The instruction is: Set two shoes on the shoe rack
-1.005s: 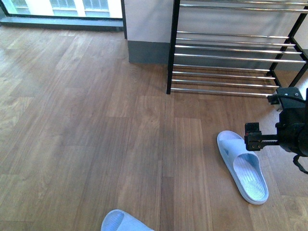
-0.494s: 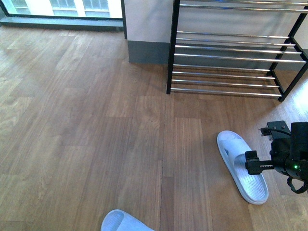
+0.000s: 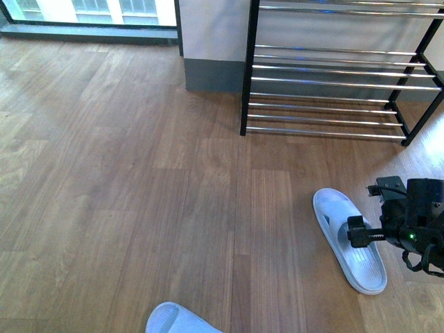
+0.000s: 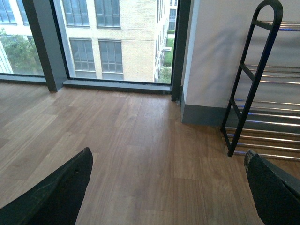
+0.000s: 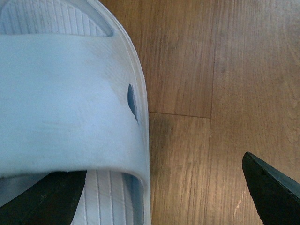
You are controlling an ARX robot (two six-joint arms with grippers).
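The shoes here are pale blue slide sandals, not sneakers. One slide (image 3: 349,239) lies on the wooden floor in front of the shoe rack (image 3: 333,83), and only the tip of the other slide (image 3: 177,320) shows at the bottom edge of the front view. My right gripper (image 3: 359,232) is open and low over the first slide (image 5: 70,93). One finger (image 5: 47,201) sits inside it under the strap, the other finger (image 5: 272,192) over bare floor beside it. My left gripper (image 4: 164,197) is open over bare floor, with the shoe rack (image 4: 253,84) ahead of it.
The rack's black frame and chrome bars stand against a white wall with a grey skirting (image 3: 211,73). A floor-length window (image 4: 117,42) runs along the far wall left of the rack.
My right gripper has come away from the rack and sunk down onto the slide, one finger now under its strap. The slides have not moved.
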